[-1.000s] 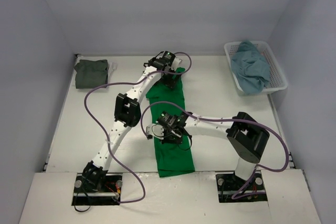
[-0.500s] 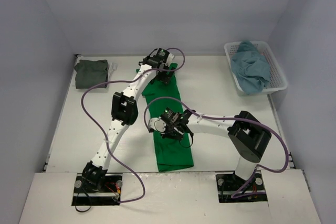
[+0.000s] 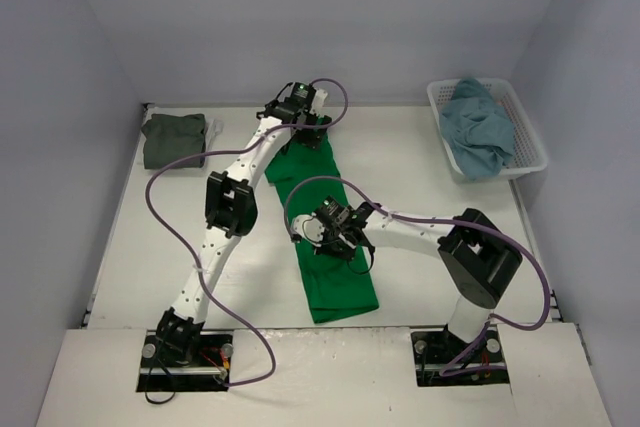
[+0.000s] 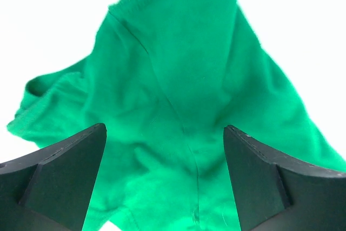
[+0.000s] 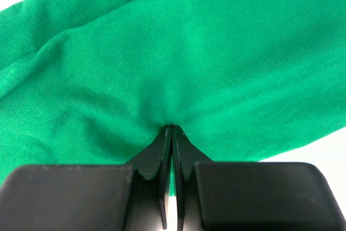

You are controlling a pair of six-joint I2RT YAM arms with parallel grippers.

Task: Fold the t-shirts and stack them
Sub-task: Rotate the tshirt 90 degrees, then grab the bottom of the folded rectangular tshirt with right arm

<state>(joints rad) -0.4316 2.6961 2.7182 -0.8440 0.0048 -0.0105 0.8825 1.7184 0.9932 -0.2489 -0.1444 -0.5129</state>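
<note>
White tabletop (image 3: 420,177), with the green t-shirt (image 3: 342,292) lying on it as a long narrow strip from near my bases up to the far middle, a bit crooked. The right hand (image 5: 171,128) is clamped tight mid-strip, and a pucker of green cloth is pinched at its tips. The left hand (image 4: 165,129) is spread wide above the bunched far end and holds nothing.

Risks, as I judge them: the pinch looks thin, so a pull could slip free or drag only the top layer and skew the strip. If the left hand closes on that crumpled end it may catch several layers and spoil the fold.

Around: a white basket (image 3: 532,142) at far right holds the light blue t-shirt (image 3: 478,132) in a heap, well apart. The olive-grey t-shirt (image 3: 172,140) sits folded in the far left corner. Neither is in the way. Only the left arm (image 3: 232,205) and right arm (image 3: 480,267) crowd the cloth, meeting over it.
</note>
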